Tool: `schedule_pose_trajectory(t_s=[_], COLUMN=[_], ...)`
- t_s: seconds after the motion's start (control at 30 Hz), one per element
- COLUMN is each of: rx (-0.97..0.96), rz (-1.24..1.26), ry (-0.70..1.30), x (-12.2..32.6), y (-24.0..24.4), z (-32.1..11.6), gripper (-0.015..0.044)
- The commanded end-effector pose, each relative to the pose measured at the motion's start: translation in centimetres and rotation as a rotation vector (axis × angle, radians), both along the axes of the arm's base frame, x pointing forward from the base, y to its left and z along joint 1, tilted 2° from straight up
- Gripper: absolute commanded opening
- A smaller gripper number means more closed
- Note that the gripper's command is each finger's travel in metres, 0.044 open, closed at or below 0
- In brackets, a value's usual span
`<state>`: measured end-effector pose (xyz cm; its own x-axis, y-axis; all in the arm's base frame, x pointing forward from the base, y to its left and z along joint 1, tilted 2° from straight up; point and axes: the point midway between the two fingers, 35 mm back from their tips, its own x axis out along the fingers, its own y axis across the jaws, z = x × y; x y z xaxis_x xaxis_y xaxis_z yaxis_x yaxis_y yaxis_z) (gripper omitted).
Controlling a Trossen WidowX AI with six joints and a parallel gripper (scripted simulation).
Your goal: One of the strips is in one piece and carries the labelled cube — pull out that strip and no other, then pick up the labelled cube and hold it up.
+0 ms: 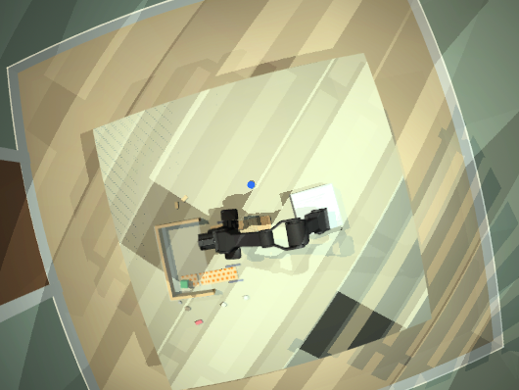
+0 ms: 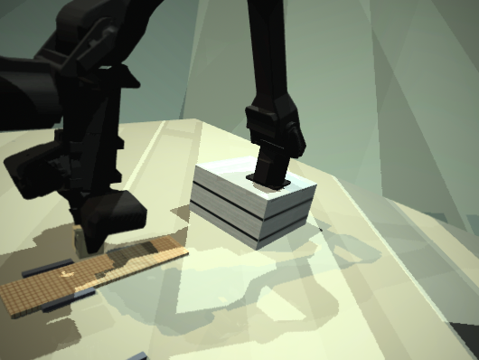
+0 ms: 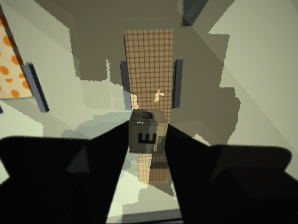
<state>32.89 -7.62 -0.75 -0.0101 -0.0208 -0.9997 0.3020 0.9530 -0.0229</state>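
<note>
My gripper is shut on the labelled cube, whose letter E shows in the wrist view. The cube is over the checked strip and looks raised above it, with a finger hiding part of it in the exterior view. The checked strip, brown with a fine grid, looks to be in one piece and lies between two dark rails. In the top view the arm covers the cube and much of this strip. An orange-dotted strip carries a green cube.
A wooden three-sided frame stands around the inner ends of the strips. The arm's base stands on a white box. A blue disc lies behind the arm. Small bits, one of them pink, lie outside the frame.
</note>
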Motion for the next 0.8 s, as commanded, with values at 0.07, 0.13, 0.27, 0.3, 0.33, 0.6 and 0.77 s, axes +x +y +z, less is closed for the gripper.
schedule_pose_trajectory(t_s=[0.07, 0.13, 0.27, 0.3, 0.33, 0.6, 0.77], rx=[-0.001, -0.001, -0.001, -0.001, -0.001, -0.001, -0.001], rz=[-0.004, -0.004, -0.004, -0.004, -0.004, -0.004, -0.004], ry=[-0.002, -0.002, -0.001, -0.002, -0.002, -0.002, -0.002], x=[-2.3, -2.9, -3.2, -3.1, -3.1, -3.1, -3.1], y=[0.5, 0.7, 0.7, 0.7, 0.7, 0.8, 0.8], z=[0.1, 0.0, 0.1, 0.5, 1.0, 3.6, 3.6], gripper=[0.0, 0.0, 0.0, 0.0, 0.0, 0.0, 0.0])
